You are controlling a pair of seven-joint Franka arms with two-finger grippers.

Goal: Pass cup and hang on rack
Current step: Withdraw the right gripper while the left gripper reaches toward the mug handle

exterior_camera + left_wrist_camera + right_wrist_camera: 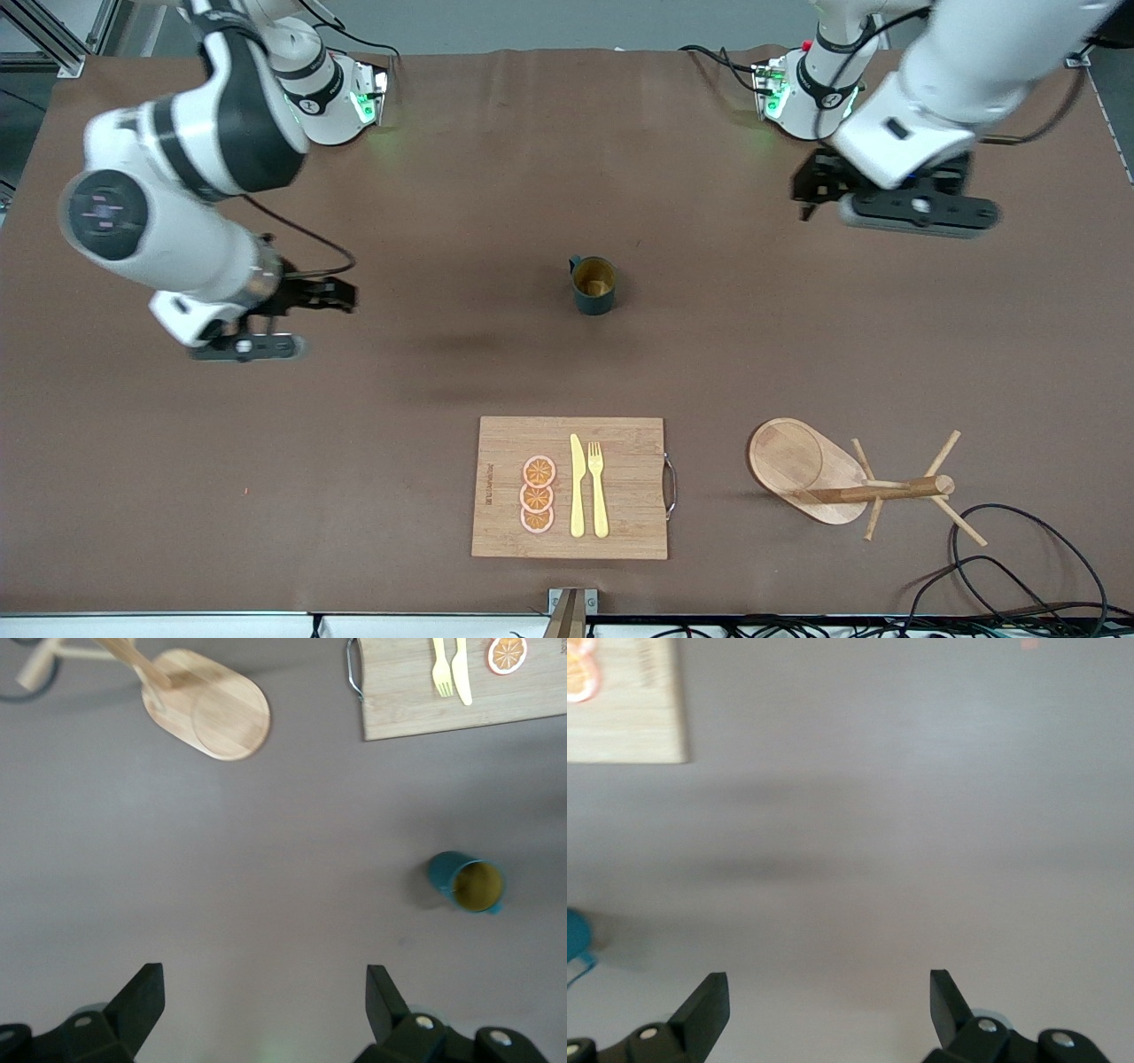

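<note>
The dark teal cup (594,285) stands upright near the middle of the brown table, its yellow-tan inside showing and its small handle toward the right arm's end. It also shows in the left wrist view as the cup (468,883), and a sliver of the cup (574,937) shows at the edge of the right wrist view. The wooden rack (797,468) stands nearer the front camera toward the left arm's end, and its oval base (208,713) is in the left wrist view. My left gripper (811,197) (266,979) hangs open over bare table. My right gripper (341,295) (830,983) is open too, empty.
A bamboo cutting board (633,532) lies at the front edge with three orange slices (538,494), a yellow knife (577,487) and a fork (598,487) on it. Black cables (1019,567) loop near the rack at the table's front corner.
</note>
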